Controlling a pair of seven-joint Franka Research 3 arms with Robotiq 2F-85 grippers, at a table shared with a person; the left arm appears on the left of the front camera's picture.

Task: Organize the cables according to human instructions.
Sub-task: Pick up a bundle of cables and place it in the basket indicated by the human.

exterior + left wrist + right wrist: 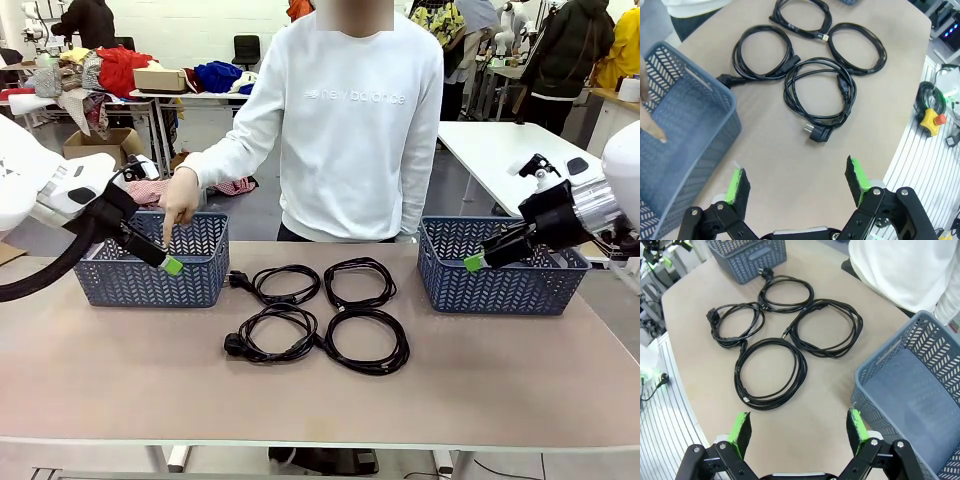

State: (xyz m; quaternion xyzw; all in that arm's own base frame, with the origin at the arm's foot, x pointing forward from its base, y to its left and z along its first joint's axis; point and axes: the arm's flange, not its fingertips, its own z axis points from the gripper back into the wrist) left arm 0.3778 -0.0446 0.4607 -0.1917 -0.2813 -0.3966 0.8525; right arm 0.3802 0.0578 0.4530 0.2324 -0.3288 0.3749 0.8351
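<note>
My left gripper (pixel 168 264) hangs at the near rim of the left basket (pixel 130 285), jaws spread wide with nothing between them. My right gripper (pixel 476 262) sits the same way, open and empty, at the right basket (pixel 500 290). From the front, all four cables (pixel 236 345) lie coiled on the counter (pixel 300 410) between the two baskets, two nearer the person and two nearer me. The person's hand (pixel 180 203) points a finger down into the left basket.

On the left wrist camera, the left gripper (pixel 799 180) gapes over bare counter. The left basket (pixel 710 155) is just beside it and the cables (pixel 817 134) lie a little beyond, the nearest showing its plug.

On the right wrist camera, the right gripper (pixel 799 424) is likewise wide open and holds nothing. The right basket (pixel 875 390) is beside one finger and the cables (pixel 736 374) lie ahead, apart from it.

I judge the sorting not yet begun: what I see of both baskets holds no cable, so all four are left to place. I read the pointing as a call for the left basket, though I cannot tell which cable is meant.
</note>
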